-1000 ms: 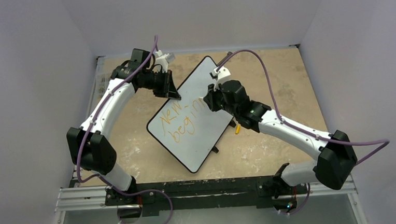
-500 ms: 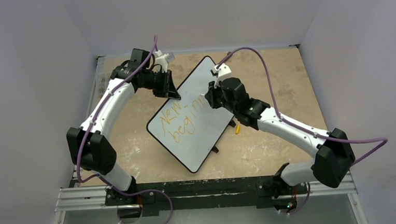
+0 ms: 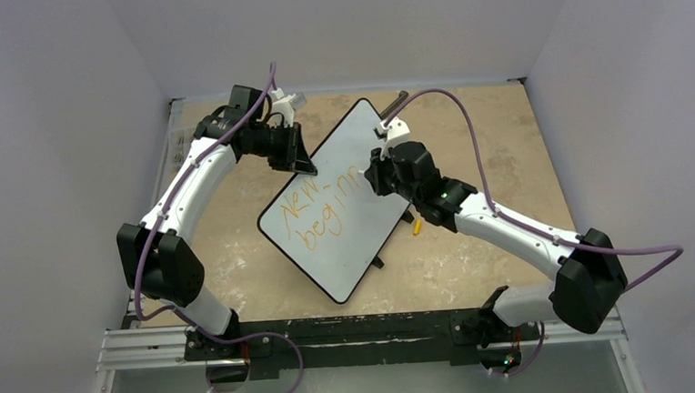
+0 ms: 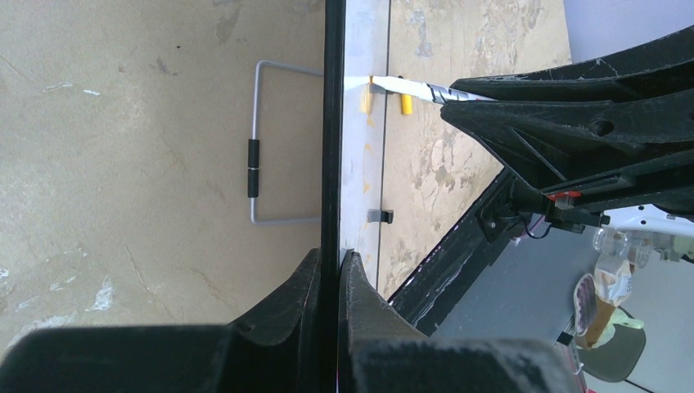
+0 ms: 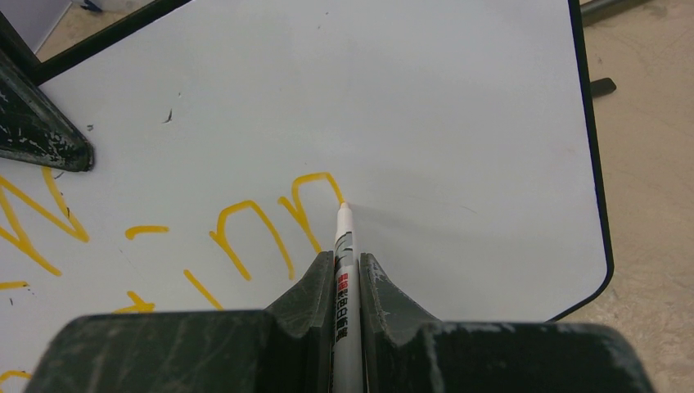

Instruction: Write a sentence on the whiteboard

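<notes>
Writing tool: the right gripper is clamped on a white marker. The fingers cover most of the barrel, and the label print is too small to read.
Tip contact: the tip touches the whiteboard at the end of the last orange arch.
Sentence: it reads "New" above "beginn" in slanted orange lines. In the top view the end of the second line shows just left of the right gripper, and the right wrist view cuts the lettering off at its left edge.
Board position: mid-bench, turned diagonally, with one corner toward the far edge and one toward the near edge.
Left gripper: closed on the board's black rim on the far-left side.
Unclear item: a small orange piece lies on the bench just beside the board's right side. Its identity cannot be determined.
</notes>
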`<action>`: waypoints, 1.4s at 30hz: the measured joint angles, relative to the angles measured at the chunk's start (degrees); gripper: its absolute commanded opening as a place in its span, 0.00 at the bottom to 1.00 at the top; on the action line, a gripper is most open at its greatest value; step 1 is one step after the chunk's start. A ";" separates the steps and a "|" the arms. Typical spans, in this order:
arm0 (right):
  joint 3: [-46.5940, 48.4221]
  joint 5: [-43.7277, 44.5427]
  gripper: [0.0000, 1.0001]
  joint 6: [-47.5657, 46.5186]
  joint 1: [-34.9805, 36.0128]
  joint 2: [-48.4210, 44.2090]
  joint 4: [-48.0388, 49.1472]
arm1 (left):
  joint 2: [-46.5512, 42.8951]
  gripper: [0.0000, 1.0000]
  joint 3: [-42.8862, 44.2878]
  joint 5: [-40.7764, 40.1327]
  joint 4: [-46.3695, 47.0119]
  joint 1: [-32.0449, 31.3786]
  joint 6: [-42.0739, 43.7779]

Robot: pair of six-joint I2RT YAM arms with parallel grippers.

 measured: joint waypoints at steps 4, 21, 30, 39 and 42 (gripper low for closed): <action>-1.55 -0.28 0.00 0.31 0.00 -1.01 -0.02 | -0.02 0.00 -0.02 0.07 0.00 0.00 0.00; -4.04 -0.50 0.00 1.03 0.00 -3.10 -1.79 | -0.26 0.00 -0.02 0.28 0.02 -0.09 0.02; -2.32 -0.50 0.00 -0.09 0.00 -3.58 -4.04 | -0.39 0.00 -0.02 0.35 0.00 -0.09 0.02; 3.58 -0.44 0.00 -1.79 -0.11 -3.37 -4.24 | -0.44 0.00 -0.02 0.35 -0.02 -0.09 0.04; 4.57 -0.44 0.00 -2.05 -0.44 -2.43 -3.91 | -0.44 0.00 -0.02 0.35 -0.02 -0.09 0.04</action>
